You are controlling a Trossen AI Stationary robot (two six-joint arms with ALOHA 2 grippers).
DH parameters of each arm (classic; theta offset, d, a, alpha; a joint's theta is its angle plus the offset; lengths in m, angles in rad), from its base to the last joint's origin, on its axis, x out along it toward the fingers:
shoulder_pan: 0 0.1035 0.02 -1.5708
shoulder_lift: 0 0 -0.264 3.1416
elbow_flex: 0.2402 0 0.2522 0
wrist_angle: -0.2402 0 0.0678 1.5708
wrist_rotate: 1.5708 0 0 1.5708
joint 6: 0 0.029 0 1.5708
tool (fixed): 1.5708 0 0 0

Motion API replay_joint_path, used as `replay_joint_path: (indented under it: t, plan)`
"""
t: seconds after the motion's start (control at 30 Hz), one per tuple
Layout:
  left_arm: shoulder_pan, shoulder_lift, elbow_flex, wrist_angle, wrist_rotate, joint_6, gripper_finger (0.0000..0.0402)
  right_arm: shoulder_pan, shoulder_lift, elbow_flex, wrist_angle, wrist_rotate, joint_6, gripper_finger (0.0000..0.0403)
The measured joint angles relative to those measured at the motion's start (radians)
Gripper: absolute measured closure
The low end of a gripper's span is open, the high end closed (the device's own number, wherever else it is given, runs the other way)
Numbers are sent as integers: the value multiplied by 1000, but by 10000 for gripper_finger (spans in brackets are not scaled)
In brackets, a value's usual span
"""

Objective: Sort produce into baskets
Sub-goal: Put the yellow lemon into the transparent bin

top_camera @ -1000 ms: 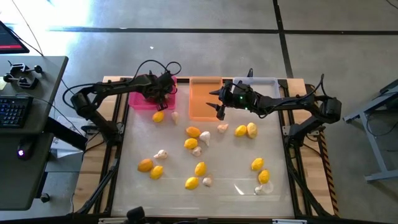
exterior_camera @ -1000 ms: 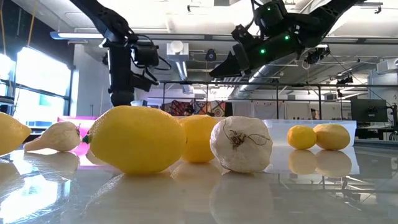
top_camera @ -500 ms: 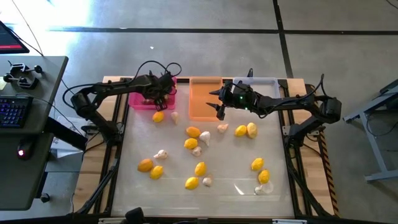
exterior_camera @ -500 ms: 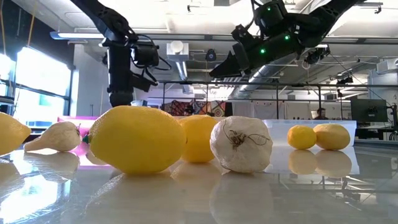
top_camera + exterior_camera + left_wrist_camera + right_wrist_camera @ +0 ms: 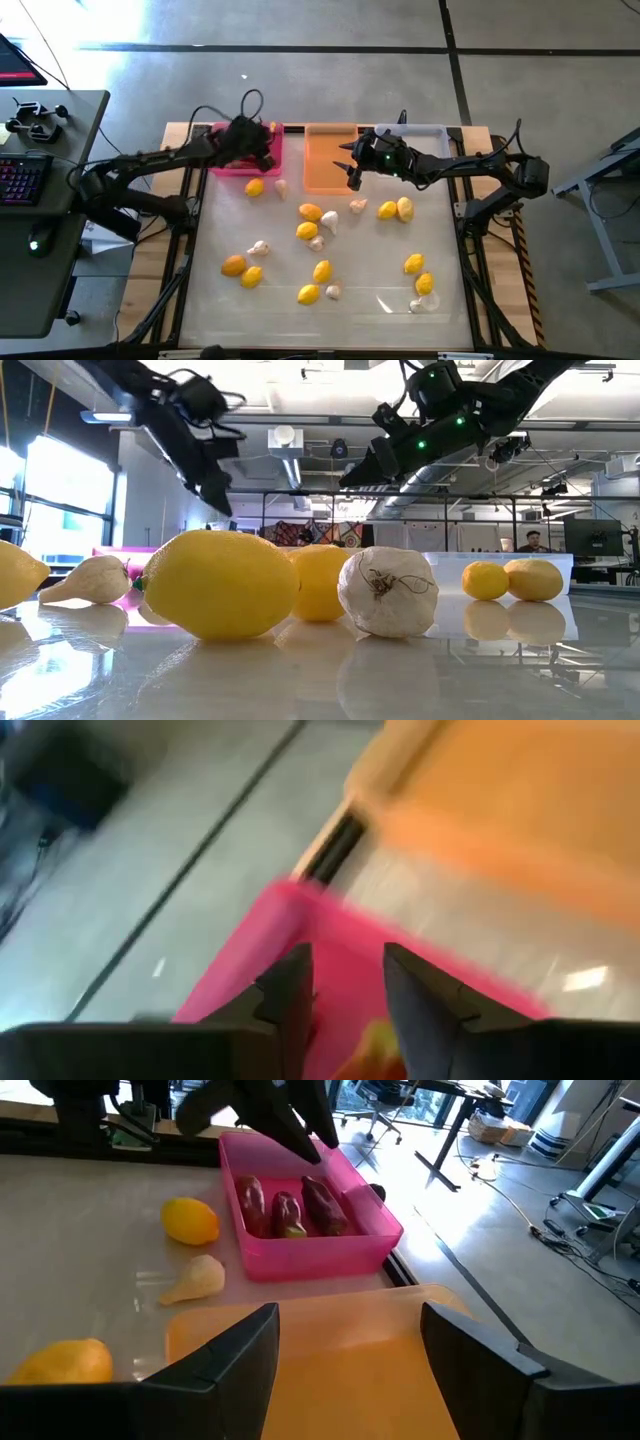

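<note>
A robotics lab: exposed ceiling ducts (image 5: pixel 300 435) overhead, office chairs (image 5: pixel 385 1120) at twelve o'clock, a keyboard (image 5: pixel 22 182) at nine o'clock.

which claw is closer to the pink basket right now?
Left. The left claw hangs over the pink basket, which holds eggplants. The right claw is off to the side, over the orange basket.

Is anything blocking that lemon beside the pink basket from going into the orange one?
Nothing visible. The lemon lies on bare table just outside the pink basket; only a garlic bulb sits alongside, short of the orange basket.
</note>
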Motion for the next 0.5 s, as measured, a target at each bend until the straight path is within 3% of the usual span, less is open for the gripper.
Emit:
replay_joint_path:
  t: [0.3, 0.5]
  plan:
    - [-59, -111, -337, 678, 323, 36, 321, 0, 0, 0, -5, -2, 8, 167]
    - [-72, -111, -469, 961, 470, 62, 324, 0, 1, 0, -54, -32, 17, 167]
